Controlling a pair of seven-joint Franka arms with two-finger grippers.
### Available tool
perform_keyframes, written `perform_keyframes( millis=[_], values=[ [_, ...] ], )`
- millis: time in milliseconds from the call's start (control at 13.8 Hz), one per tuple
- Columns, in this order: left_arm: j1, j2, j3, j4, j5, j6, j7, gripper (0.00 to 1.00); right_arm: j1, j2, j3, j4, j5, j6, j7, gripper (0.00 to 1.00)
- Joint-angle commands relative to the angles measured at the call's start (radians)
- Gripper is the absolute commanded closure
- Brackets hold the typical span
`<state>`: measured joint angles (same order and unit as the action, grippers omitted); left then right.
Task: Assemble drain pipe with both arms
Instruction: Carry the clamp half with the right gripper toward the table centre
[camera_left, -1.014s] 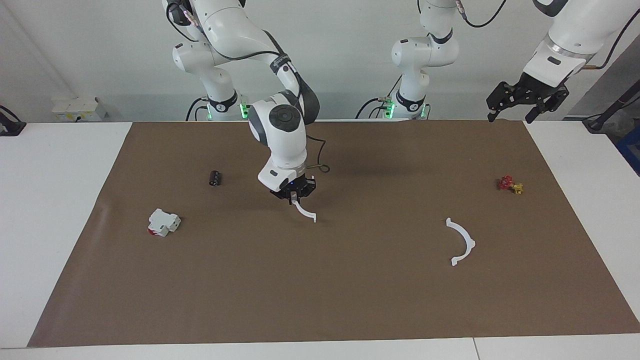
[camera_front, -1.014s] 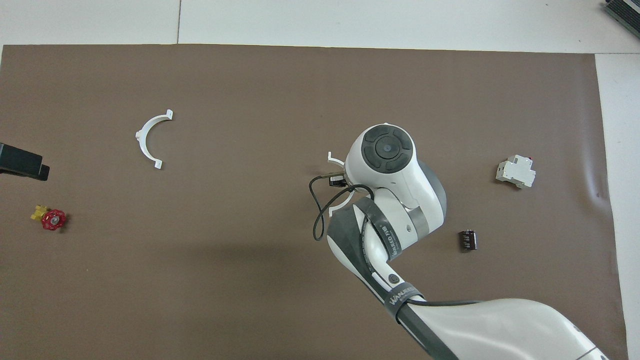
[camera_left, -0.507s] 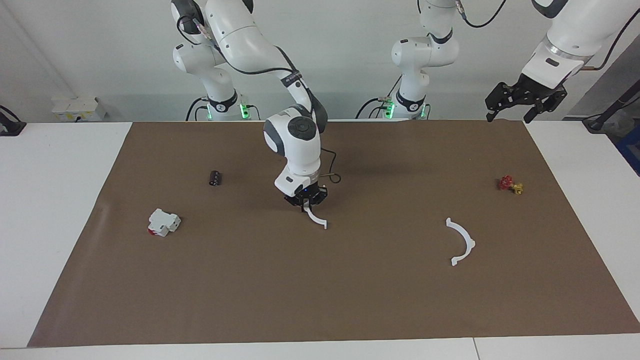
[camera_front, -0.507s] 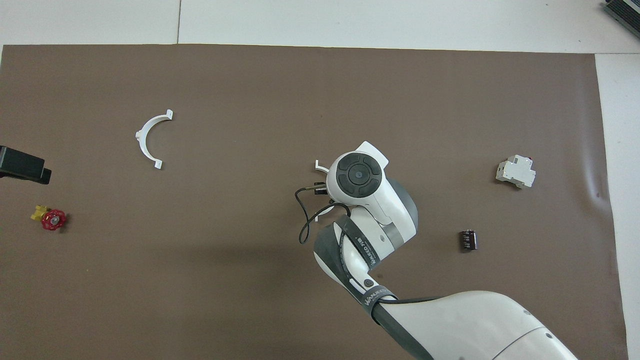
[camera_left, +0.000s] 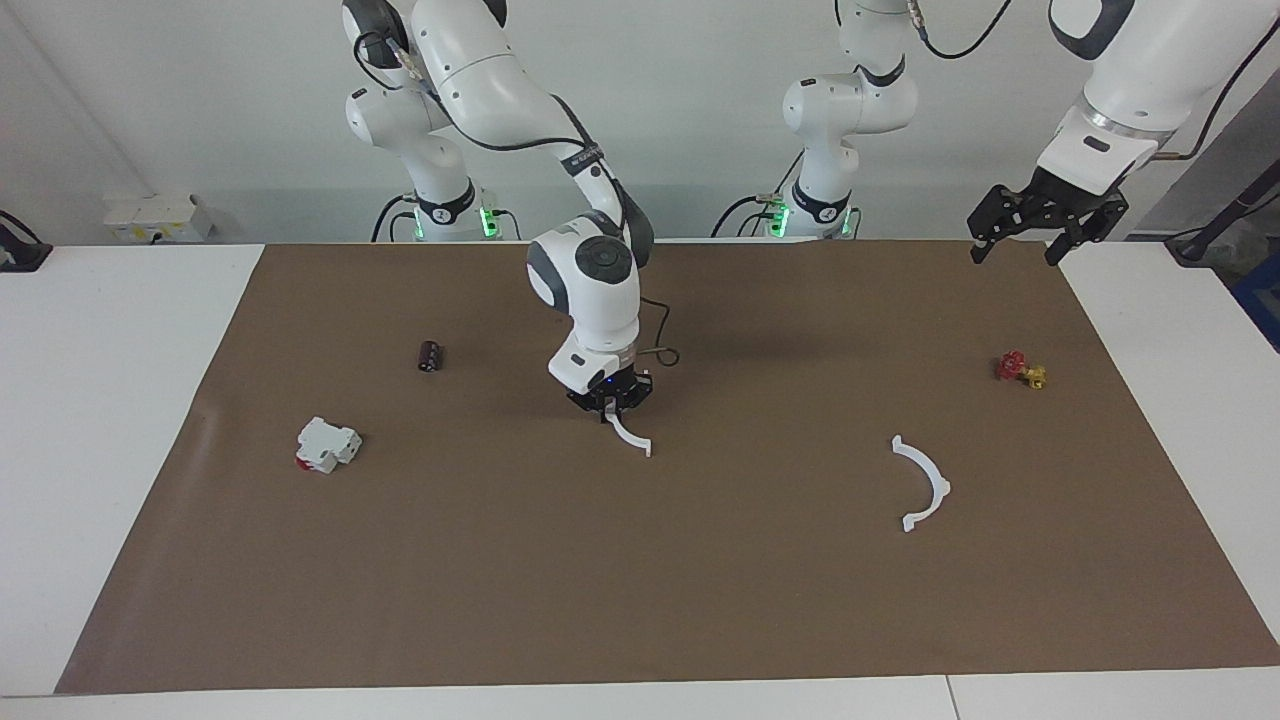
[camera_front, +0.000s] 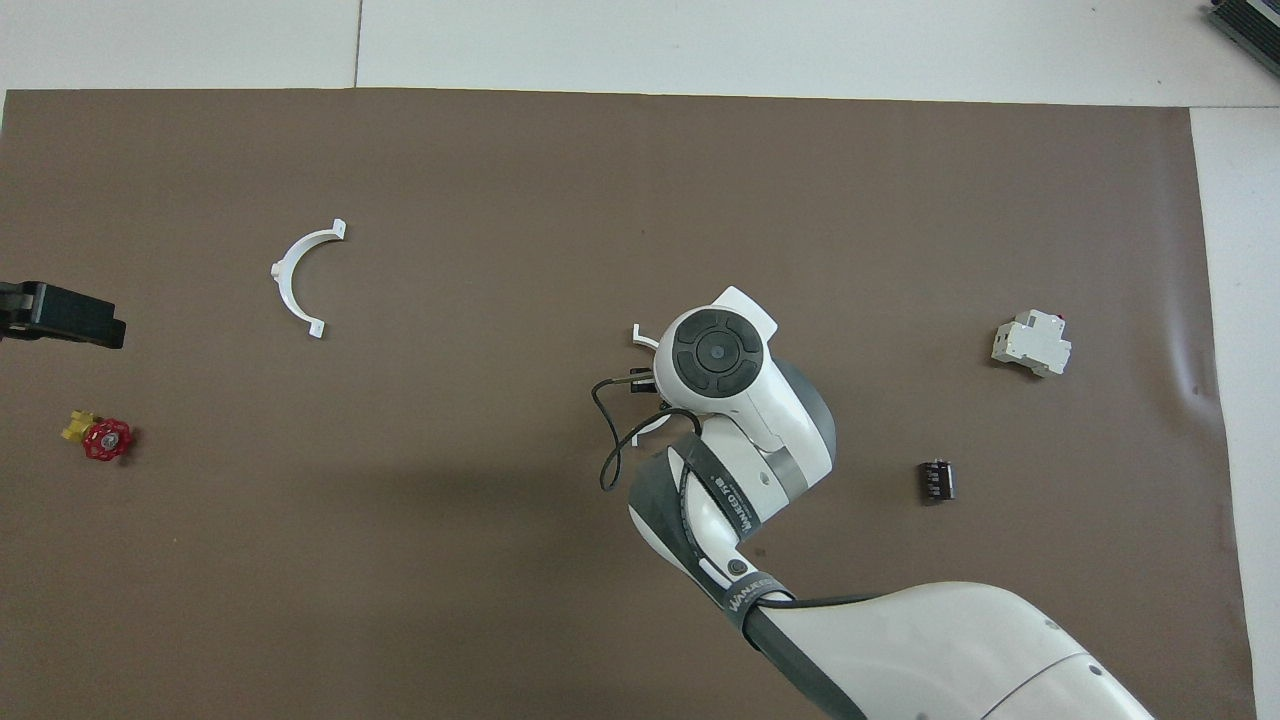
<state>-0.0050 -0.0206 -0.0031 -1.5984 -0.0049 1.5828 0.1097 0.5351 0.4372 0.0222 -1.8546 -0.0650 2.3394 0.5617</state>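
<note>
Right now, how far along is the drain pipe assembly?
Early. The right gripper is shut on one half-ring over the mat's middle. The other half-ring lies untouched toward the left arm's end; the left gripper hangs open, holding nothing. Joining remains.

white table (camera_left: 100, 400) — brown mat (camera_left: 700, 580), small parts

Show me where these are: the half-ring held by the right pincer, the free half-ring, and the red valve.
held half-ring (camera_left: 632, 436): facing view, mid-arc below the pincer.
free half-ring (camera_left: 932, 478): facing view, mid-arc on the mat.
red valve (camera_front: 106, 439): overhead view, red handwheel.
</note>
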Motion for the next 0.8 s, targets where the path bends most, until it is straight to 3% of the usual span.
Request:
perform_keyframes(
  millis=[0, 145, 362, 579, 724],
  values=[
    [0.023, 0.008, -0.003, -0.078, 0.002, 0.132, -0.004, 0.00, 0.000, -0.020, 0.001, -0.026, -0.029, 0.024, 0.014, 0.00],
    [0.025, 0.068, -0.003, -0.069, -0.001, 0.186, -0.002, 0.00, 0.003, -0.032, 0.001, -0.012, -0.027, 0.006, 0.012, 0.00],
    [0.026, 0.174, -0.002, -0.063, -0.007, 0.294, -0.002, 0.01, -0.017, -0.122, -0.002, -0.009, -0.027, -0.038, 0.011, 0.00],
    [0.036, 0.275, -0.003, -0.063, -0.010, 0.436, -0.001, 0.01, -0.098, -0.221, -0.005, -0.009, -0.027, -0.112, 0.001, 0.00],
    [0.037, 0.390, -0.003, -0.031, -0.010, 0.534, -0.001, 0.01, -0.164, -0.279, -0.007, -0.003, -0.027, -0.185, -0.067, 0.00]
  ],
)
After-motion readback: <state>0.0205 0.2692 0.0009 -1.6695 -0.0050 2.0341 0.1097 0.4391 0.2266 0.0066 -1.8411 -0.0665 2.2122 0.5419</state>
